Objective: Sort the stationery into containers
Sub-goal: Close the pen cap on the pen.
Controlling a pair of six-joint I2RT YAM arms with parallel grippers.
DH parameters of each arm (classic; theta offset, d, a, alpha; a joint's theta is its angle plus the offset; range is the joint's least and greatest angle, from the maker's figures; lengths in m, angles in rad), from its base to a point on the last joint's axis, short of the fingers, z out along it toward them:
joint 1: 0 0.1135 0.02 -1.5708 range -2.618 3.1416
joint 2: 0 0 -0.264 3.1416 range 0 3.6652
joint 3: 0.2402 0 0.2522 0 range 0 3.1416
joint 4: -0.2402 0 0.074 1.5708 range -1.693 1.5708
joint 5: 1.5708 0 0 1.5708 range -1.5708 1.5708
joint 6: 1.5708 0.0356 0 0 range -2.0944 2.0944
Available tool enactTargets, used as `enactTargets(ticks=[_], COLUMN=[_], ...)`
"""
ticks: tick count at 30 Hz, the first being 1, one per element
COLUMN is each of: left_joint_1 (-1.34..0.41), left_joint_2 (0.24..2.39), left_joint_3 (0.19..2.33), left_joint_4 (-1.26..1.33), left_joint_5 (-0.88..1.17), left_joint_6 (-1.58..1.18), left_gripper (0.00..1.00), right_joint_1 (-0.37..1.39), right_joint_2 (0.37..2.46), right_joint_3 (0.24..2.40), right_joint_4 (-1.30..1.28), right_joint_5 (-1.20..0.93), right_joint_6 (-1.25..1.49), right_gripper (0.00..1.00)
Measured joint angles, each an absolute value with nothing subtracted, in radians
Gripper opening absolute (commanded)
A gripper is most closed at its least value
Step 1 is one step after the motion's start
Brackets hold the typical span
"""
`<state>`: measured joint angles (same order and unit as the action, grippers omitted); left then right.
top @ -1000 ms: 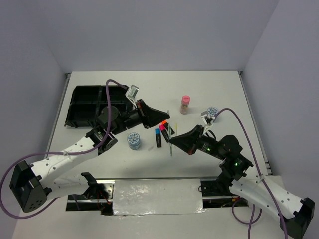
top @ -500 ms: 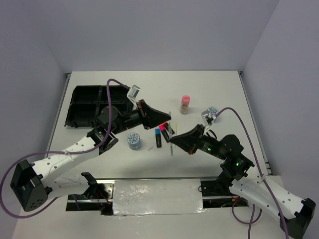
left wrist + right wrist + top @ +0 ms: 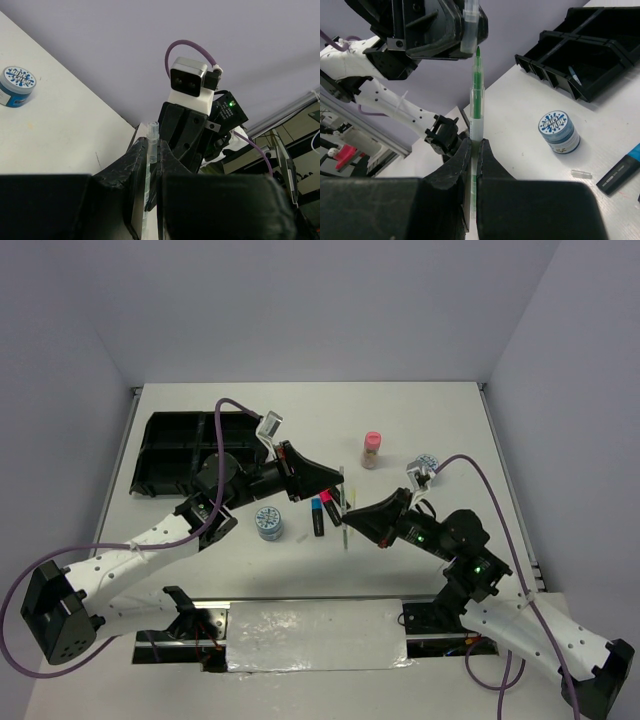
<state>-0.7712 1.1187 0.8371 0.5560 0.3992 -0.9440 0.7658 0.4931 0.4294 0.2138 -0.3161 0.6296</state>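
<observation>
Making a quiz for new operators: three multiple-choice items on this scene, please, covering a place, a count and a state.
1. Where in the top view lies the black ridged plastic tray? A upper left; B upper right; C bottom centre.
2. How many round blue-white tins are out? A one; B two; C four.
3. The right pincer is: A open, empty; B shut on a thin green pen; C shut on a tin.
Answers: A, it sits upper left; B, both show from above; B, its wrist view shows the pen clamped.
</observation>
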Motion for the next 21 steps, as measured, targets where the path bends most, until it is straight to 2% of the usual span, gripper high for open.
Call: enactTargets(ticks=[21], left_joint_1=[-0.771], left_joint_2=[1.122], left_joint_3=[0.831], left_joint_4=[0.534], left_joint_5=[0.362], left_joint_6=[-0.914], left_gripper=[0.0], right_joint_1=[0.766], right_joint_2=[0.532], right_joint_3=[0.455], right_joint_4=[0.189], right_joint_5=[-0.309], right_joint_6=[0.629], right_gripper=[0.0])
